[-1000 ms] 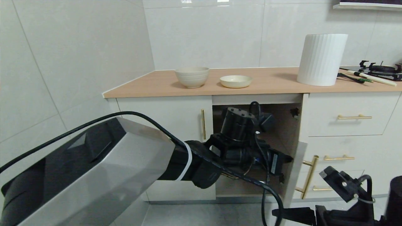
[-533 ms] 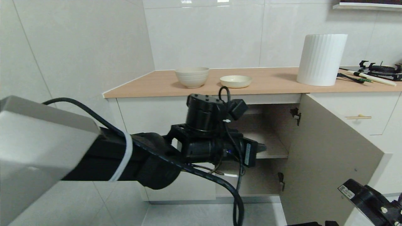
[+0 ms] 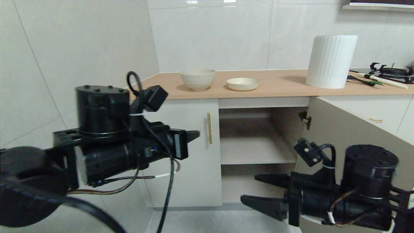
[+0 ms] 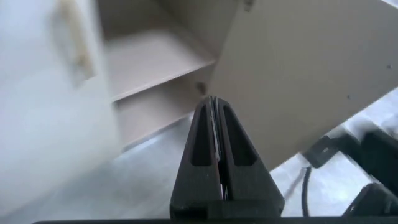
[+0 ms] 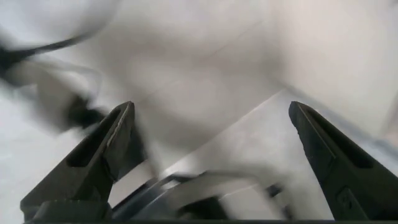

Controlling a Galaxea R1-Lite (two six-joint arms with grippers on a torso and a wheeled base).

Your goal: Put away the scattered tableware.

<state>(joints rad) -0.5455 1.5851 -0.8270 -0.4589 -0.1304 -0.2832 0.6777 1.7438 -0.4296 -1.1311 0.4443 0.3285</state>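
Countertop [image 3: 284, 85] with bowl [image 3: 197, 79] and dish [image 3: 243, 83]; left pincer [image 4: 211, 106] closed, empty; right pincer [image 3: 249, 188] agape, empty.

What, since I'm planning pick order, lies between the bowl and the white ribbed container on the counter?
In the head view, a shallow dish sits between the bowl and the container, touching neither.
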